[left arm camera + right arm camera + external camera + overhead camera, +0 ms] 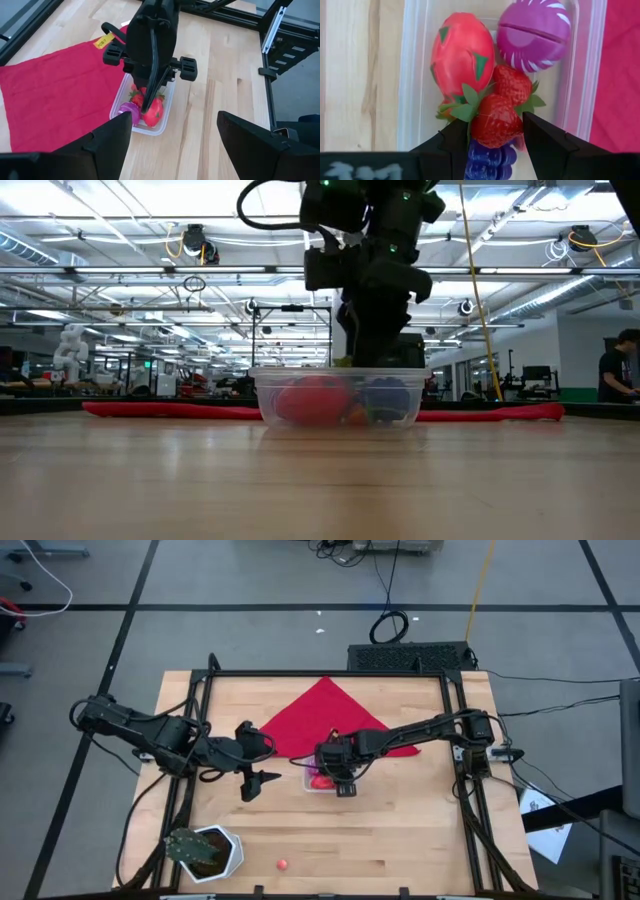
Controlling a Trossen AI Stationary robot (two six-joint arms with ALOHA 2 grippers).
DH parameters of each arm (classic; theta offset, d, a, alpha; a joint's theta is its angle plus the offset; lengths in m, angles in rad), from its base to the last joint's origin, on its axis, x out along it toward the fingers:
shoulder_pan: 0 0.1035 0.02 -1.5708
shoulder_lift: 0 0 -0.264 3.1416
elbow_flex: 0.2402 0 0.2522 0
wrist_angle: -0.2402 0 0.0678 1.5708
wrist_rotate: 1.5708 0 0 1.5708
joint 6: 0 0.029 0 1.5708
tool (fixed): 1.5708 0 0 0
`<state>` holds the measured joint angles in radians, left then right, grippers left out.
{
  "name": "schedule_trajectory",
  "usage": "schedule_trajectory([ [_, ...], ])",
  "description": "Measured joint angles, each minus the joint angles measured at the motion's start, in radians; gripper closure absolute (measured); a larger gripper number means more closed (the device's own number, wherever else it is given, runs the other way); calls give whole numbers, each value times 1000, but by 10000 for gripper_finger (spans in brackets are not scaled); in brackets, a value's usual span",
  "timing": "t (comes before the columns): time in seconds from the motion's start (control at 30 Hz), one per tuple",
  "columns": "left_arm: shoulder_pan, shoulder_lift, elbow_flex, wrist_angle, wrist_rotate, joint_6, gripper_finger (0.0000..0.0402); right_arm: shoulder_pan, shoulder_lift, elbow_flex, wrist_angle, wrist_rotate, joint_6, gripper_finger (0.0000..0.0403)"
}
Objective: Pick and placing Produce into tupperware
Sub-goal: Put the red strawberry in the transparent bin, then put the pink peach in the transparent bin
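Observation:
The clear tupperware [311, 784] stands on the wooden table beside the red cloth [330, 715]. Inside it lie a red dragon-fruit-like piece [462, 52], a purple striped piece [534, 32], a strawberry [512, 82] and a blue grape bunch [490, 157]. My right gripper [495, 135] points down into the tub, shut on a second strawberry [495, 117]. My left gripper [172, 150] hovers open to the tub's left, above the table. A small red ball [283, 865] lies near the front edge. My right gripper pinches the strawberry's two sides [476, 125] between its two fingers, coming from above and pointing steeply down. The strawberry sits within the tub's opening, over the blue grape bunch, its green leaves toward the other fruit. Whether it rests on them cannot be told.
A white hexagonal pot with a green plant [205, 850] stands at the front left corner. A black frame [330, 673] runs along the table's far and side edges. Bare wood lies in front of the tub.

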<state>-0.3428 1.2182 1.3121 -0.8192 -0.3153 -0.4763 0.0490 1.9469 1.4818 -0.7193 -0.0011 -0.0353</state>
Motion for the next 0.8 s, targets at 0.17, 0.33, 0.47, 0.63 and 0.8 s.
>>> schedule_trajectory([
  [0.17,0,0,0,0,0,0,105,0,0,0,16,0,-14,243],
  [0.33,0,0,0,0,0,1,105,0,0,0,14,0,-14,243],
  [0.47,0,0,0,0,0,1,105,0,0,0,13,0,-14,232],
  [0.63,0,0,0,0,0,1,105,0,0,0,13,1,-11,203],
  [0.8,0,0,0,0,0,1,105,-2,0,1,13,1,4,184],
])
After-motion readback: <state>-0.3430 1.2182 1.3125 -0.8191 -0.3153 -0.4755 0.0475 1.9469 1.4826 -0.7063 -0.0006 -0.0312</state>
